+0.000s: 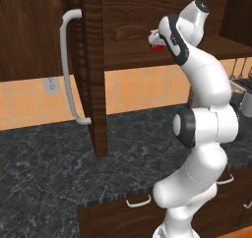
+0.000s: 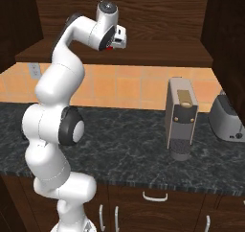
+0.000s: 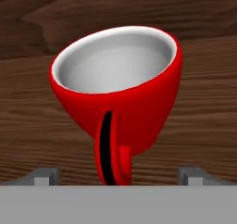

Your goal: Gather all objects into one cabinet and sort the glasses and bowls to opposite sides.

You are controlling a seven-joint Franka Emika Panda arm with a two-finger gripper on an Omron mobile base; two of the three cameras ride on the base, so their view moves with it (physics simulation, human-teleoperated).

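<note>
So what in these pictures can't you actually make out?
- Red mug: in the left base view the hand covers all but a red sliver; in the hand view its underside is out of sight.
- Gripper: jaws wide open around the handle, but contact cannot be told.
- Toaster: cut by the right edge of the right base view.
- Coffee machine: largely behind the arm in the left base view.

White rounded arm [image 2: 52,87], dark joint bands.

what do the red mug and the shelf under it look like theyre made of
Red mug: likely glazed ceramic, with a glossy red outside and a smooth pale grey-white inside. Shelf: dark brown wood with visible grain streaks and a matte finish, though it could be veneer.
</note>
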